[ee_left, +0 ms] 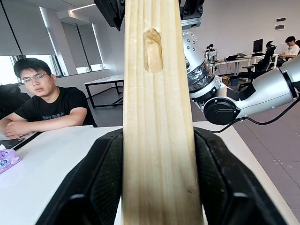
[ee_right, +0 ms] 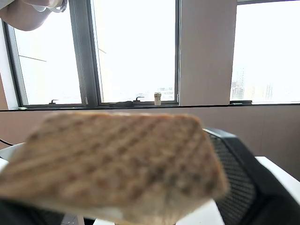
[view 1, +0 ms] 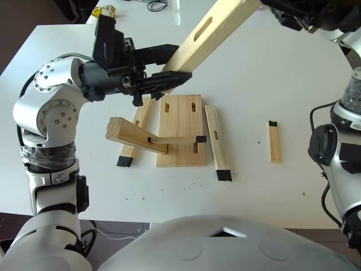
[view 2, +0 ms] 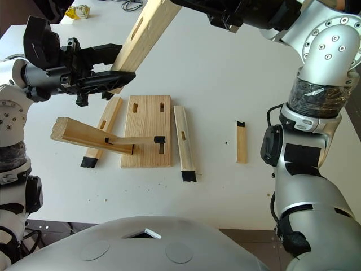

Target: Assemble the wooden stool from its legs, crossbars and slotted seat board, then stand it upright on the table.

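Above bench (view 1: 271,73) centre: one slotted leg (view 1: 223,20), lower end clamped in left gripper (view 1: 168,68), upper end, toward one o'clock, clamped in right gripper (view 2: 225,14). Seat board (view 1: 181,121) flat beneath. Advice: hold slot square to crossbar (view 1: 176,139).

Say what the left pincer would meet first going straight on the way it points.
The long wooden leg clamped in the left pincer; past that, the way looks free above the table, though depth is unclear.

long leg (view 1: 217,25) upper end cut off, right gripper (view 2: 197,8) partly cropped
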